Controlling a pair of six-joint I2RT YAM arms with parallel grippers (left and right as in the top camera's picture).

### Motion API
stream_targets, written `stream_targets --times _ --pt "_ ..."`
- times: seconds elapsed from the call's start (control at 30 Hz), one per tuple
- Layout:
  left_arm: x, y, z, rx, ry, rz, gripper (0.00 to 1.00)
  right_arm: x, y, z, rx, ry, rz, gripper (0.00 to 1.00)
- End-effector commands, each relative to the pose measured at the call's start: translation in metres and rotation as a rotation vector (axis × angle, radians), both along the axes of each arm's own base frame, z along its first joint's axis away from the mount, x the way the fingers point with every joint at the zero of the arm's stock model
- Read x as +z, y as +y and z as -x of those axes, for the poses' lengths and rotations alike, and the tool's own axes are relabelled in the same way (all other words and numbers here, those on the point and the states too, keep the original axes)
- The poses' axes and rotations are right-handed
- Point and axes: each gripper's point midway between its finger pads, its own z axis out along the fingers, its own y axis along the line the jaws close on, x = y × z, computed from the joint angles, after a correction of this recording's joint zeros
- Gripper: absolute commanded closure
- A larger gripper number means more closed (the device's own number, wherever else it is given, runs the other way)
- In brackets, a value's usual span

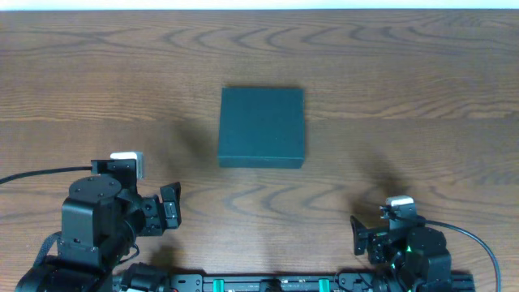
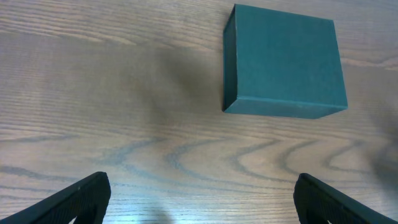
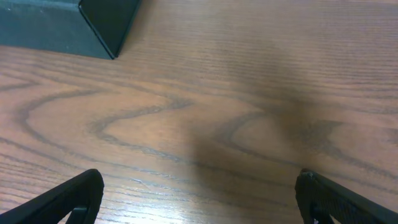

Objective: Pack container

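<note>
The container [image 1: 262, 127] is a dark teal-green square box with its lid shut, lying flat in the middle of the wooden table. The left wrist view shows the container [image 2: 284, 60] ahead and to the right; in the right wrist view only a corner of the container [image 3: 68, 25] shows at top left. My left gripper [image 1: 170, 208] rests near the front left edge, open, with bare wood between its fingers [image 2: 84, 199]. My right gripper [image 1: 358, 235] sits at the front right, also open and empty, well short of the box.
The wooden table [image 1: 422, 97] stretches all round the box. A black rail [image 1: 268, 284] with green clips runs along the front edge between the two arm bases. A cable [image 1: 32, 175] trails off left.
</note>
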Motion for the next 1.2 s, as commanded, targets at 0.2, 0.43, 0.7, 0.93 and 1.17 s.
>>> stream_targets --times 0.2,0.43,0.7,0.93,1.17 --pt "-0.001 0.000 0.001 0.002 0.005 0.003 0.05 -0.003 0.001 0.001 0.014 0.005 0.004 0.01" --pt "-0.001 0.000 0.001 0.002 0.005 0.003 0.05 -0.003 0.001 0.001 0.013 0.005 0.004 0.01" --pt "-0.001 0.000 0.001 0.002 0.005 0.003 0.05 -0.003 0.001 0.001 0.013 0.005 0.004 0.01" --pt "-0.006 0.010 -0.004 -0.040 -0.028 -0.112 0.05 -0.003 0.001 0.001 0.013 0.005 0.004 0.01" --pt "-0.044 0.011 -0.011 -0.128 -0.163 -0.157 0.05 -0.003 0.001 0.001 0.013 0.005 0.004 0.01"
